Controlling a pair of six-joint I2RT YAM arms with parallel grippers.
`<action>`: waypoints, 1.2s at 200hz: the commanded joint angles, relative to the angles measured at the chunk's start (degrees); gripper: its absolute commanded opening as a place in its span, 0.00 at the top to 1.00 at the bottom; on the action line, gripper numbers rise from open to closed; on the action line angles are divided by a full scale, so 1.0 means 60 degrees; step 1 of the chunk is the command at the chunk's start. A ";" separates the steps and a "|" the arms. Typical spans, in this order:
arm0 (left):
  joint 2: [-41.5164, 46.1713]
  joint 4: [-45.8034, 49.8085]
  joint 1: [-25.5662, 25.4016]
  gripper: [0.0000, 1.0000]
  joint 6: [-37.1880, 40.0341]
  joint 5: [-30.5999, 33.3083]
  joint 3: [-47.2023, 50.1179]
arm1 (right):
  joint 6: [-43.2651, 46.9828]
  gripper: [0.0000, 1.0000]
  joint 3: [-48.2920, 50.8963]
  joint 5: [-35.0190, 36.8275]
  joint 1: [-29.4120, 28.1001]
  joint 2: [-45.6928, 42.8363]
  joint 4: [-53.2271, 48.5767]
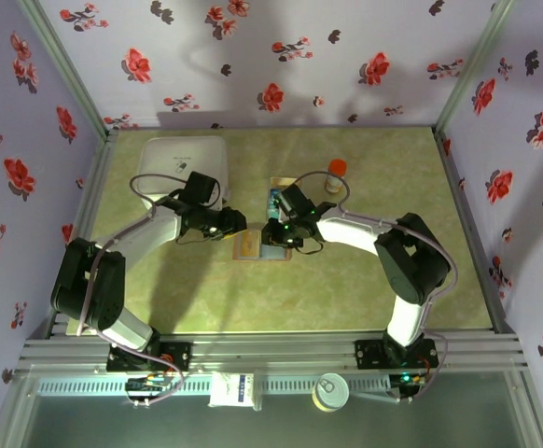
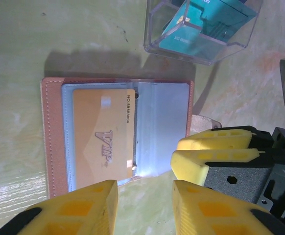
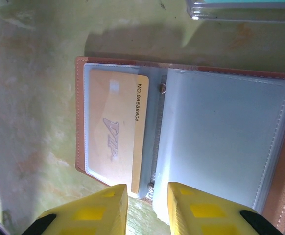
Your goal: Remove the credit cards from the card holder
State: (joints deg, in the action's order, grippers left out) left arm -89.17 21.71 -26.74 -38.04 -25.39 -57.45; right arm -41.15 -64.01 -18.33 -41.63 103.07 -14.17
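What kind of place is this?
Probably a robot test cell: floral-papered walls box in a green table, an aluminium frame edges it, and two arms flank a card holder.

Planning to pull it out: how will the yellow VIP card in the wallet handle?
The card looks flat and thin, so probably stiff and light. It sits in a glossy clear sleeve, so it may slide out easily but be slippery to pinch. The open wallet looks light and might drag along.
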 commanded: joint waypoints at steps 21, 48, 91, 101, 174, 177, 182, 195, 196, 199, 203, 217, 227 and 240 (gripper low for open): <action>0.0430 -0.0130 -0.0069 0.66 0.0336 0.0116 0.0141 | -0.0388 0.71 -0.0228 -0.0582 0.0038 0.0411 0.0512; 0.0482 -0.0240 -0.0074 0.69 0.0506 0.0021 0.0419 | -0.0657 0.71 -0.0089 -0.0779 0.0024 0.0487 0.0938; 0.0399 -0.0912 -0.0071 0.79 0.0423 -0.0198 0.1087 | -0.0921 0.72 0.0042 -0.1032 0.0024 0.0498 0.1260; 0.0310 -0.1026 -0.0072 0.81 0.0394 -0.0275 0.1122 | -0.0954 0.72 0.0046 -0.1059 0.0025 0.0509 0.1278; -0.1068 -0.1150 0.0142 0.93 0.0641 -0.0144 0.0716 | -0.0957 0.73 -0.0679 -0.1496 0.0037 0.1429 0.1318; -0.1112 -0.1133 0.0158 0.94 0.0666 -0.0139 0.0706 | -0.0962 0.73 -0.0713 -0.1497 0.0029 0.1446 0.1307; -0.1194 -0.1129 0.0180 0.94 0.0695 -0.0143 0.0698 | -0.0950 0.73 -0.0755 -0.1495 0.0032 0.1479 0.1307; -0.1363 -0.1173 0.0273 0.95 0.0730 -0.0147 0.0728 | -0.0928 0.74 -0.0851 -0.1478 0.0025 0.1564 0.1258; -0.1366 -0.1173 0.0278 0.95 0.0730 -0.0140 0.0735 | -0.0917 0.74 -0.0855 -0.1482 0.0031 0.1561 0.1254; -0.1409 -0.1173 0.0282 0.96 0.0743 -0.0142 0.0738 | -0.0907 0.74 -0.0871 -0.1473 0.0025 0.1560 0.1235; -0.1445 -0.1178 0.0316 0.96 0.0760 -0.0135 0.0753 | -0.0899 0.75 -0.0888 -0.1465 0.0024 0.1588 0.1213; -0.1549 -0.1202 0.0376 0.97 0.0790 -0.0122 0.0803 | -0.0877 0.76 -0.0933 -0.1461 0.0035 0.1656 0.1163; -0.1621 -0.1267 0.0400 0.97 0.0772 -0.0132 0.0867 | -0.0877 0.77 -0.0966 -0.1482 0.0037 0.1719 0.1145; -0.1691 -0.1319 0.0428 0.97 0.0749 -0.0190 0.0895 | -0.0855 0.79 -0.0992 -0.1475 0.0038 0.1791 0.1083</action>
State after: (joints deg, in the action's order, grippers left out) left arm -98.06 14.85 -24.71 -35.11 -26.09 -51.70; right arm -45.67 -68.29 -26.13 -41.63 112.22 -7.07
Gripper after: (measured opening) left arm 0.045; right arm 0.227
